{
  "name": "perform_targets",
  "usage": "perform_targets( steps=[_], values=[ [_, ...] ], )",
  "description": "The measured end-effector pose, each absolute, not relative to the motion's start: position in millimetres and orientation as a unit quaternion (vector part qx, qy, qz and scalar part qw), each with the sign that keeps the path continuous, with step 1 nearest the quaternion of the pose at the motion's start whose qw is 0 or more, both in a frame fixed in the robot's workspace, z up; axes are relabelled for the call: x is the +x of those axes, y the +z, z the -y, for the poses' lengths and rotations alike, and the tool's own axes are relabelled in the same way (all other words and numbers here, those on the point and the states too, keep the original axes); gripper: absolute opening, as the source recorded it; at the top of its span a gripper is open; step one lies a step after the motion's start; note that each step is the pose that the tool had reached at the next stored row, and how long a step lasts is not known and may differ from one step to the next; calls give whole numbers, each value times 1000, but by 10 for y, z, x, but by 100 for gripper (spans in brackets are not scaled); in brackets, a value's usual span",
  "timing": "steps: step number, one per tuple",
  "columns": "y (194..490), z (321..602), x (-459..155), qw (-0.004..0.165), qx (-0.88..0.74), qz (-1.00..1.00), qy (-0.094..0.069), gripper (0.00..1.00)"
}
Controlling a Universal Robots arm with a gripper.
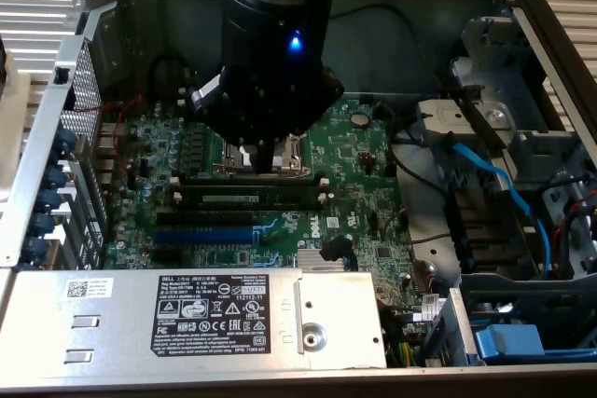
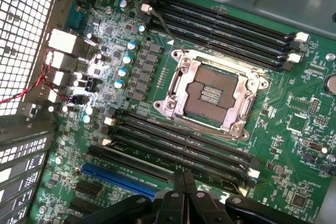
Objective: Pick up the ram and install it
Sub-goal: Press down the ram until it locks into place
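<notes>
Setting: open computer case (image 1: 522, 6) on a bench, green motherboard (image 1: 354, 151) flat inside, power supply (image 1: 224, 319) along the near edge.
Gripper (image 2: 185, 182): fingers (image 2: 178, 181) pressed together, nothing between them; poised over the board just beside the socket (image 2: 212, 95), touching nothing.
Nearest parts: black memory slots (image 2: 178, 142) with white end clips directly under the fingertips; blue expansion slot (image 2: 118, 178) just beyond.
Ram (image 1: 254, 198): dark green stick with white label, lying lengthwise in a slot below the socket in the exterior view, just under the gripper.
Step (judged): stick apparently placed, not carried; seating uncertain, clips too small to read.
Next move (judged): calls for even downward pressure along the stick, square to the slot.
</notes>
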State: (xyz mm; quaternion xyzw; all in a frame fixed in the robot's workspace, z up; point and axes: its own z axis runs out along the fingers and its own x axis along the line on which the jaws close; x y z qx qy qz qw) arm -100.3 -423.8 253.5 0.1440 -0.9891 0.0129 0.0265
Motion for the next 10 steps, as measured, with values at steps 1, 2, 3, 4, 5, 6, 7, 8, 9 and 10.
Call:
perform_targets(
  steps=[1, 2, 3, 4, 5, 6, 7, 8, 9, 10],
  values=[
    [2535, 4238, -1002, 27, 136, 990, 13, 10],
    [2535, 4238, -1002, 27, 128, 991, 12, 10],
    [2536, 4238, -1003, 27, 119, 992, 12, 10],
    [2536, 4238, -1003, 27, 111, 993, 12, 10],
    [2535, 4238, -1002, 27, 103, 994, 12, 10],
    [2535, 4238, -1003, 27, 94, 995, 12, 10],
    [2535, 4238, -1002, 27, 86, 996, 11, 10],
    [2536, 4238, -1002, 27, 78, 996, 11, 10],
    [2536, 4238, -1002, 27, 71, 997, 11, 10],
    [2535, 4238, -1002, 27, 63, 998, 11, 10]
  ],
)
